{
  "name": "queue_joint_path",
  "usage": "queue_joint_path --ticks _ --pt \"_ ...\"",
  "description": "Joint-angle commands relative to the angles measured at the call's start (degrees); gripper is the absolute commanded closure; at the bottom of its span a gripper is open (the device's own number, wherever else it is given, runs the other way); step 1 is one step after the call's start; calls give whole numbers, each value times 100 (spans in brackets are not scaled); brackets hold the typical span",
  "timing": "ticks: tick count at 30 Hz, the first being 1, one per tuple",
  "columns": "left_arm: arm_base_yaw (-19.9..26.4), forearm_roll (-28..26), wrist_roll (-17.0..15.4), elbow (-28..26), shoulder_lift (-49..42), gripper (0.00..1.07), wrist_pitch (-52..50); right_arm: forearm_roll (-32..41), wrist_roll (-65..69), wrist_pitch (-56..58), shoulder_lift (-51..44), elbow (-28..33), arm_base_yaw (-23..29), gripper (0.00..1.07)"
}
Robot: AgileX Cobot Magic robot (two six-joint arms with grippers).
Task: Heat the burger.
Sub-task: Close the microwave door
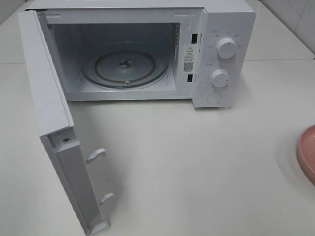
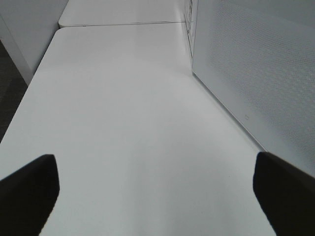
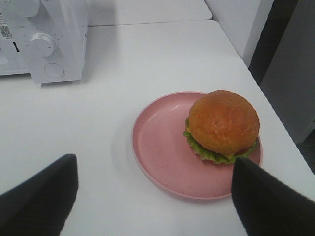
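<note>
The burger [image 3: 222, 123], with a brown domed bun and green lettuce, sits on one side of a pink plate [image 3: 157, 142] on the white table. My right gripper [image 3: 155, 164] hovers just short of the plate, open, with nothing between its dark fingers [image 3: 39, 196]; one fingertip is close to the burger's lettuce edge. The exterior high view shows only the plate's rim [image 1: 307, 152] at the right edge, not the burger or either gripper. My left gripper [image 2: 155, 167] is open over bare table beside the microwave door [image 2: 256, 73].
The white microwave [image 1: 224, 29] stands at the back with its door [image 1: 47, 98] swung wide open to the left. Its glass turntable [image 1: 125, 66] holds nothing. Two knobs [image 1: 226, 47] are on the right panel. The table edge [image 3: 275, 118] runs close beside the plate.
</note>
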Motion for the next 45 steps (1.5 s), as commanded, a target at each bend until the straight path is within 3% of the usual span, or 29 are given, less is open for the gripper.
queue_joint_path --ticks 1,10,17,21,24,26,29,31,32,33,34,35,36,37,38,40,45 --pt "23 -23 -34 17 -97 2 -74 23 -80 -34 -172 6 -34 31" --pt "23 -6 23 -97 418 2 -258 23 -80 -34 -172 6 -34 31" --pt "17 -46 109 -298 1272 2 -1965 23 -80 -34 -172 6 -34 31" --pt "17 -115 160 138 1610 4 -3295 23 -80 -34 -172 6 -34 31" --pt "17 -120 160 252 1690 4 -3615 23 -80 -34 -172 6 -34 31" --pt "17 -115 160 802 2103 6 -4813 23 -80 -34 -172 6 -34 31" --pt "17 -115 160 888 2212 7 -5157 23 -80 -34 -172 6 -34 31" --pt "17 -74 160 1192 2653 14 -6228 23 -80 -34 -172 6 -34 31" --pt "17 -74 160 1192 2653 14 -6228 23 -80 -34 -172 6 -34 31" --pt "17 -57 132 1387 2962 25 -6916 23 -80 -34 -172 6 -34 31" --pt "17 -63 -40 1599 3346 43 -7660 23 -80 -34 -172 6 -34 31" --pt "17 -63 -40 1599 3346 43 -7660 23 -80 -34 -172 6 -34 31" --pt "17 -63 -138 1690 3512 53 -7924 23 -80 -34 -172 6 -34 31" --pt "17 -57 -395 1816 3942 75 -8468 23 -80 -34 -172 6 -34 31" --pt "17 -57 -395 1816 3942 75 -8468 23 -80 -34 -172 6 -34 31" --pt "17 17 -665 1914 4532 106 -9162 23 -80 -34 -172 6 -34 31" --pt "17 458 -728 1914 5197 106 -9643 23 -80 -34 -172 6 -34 31"
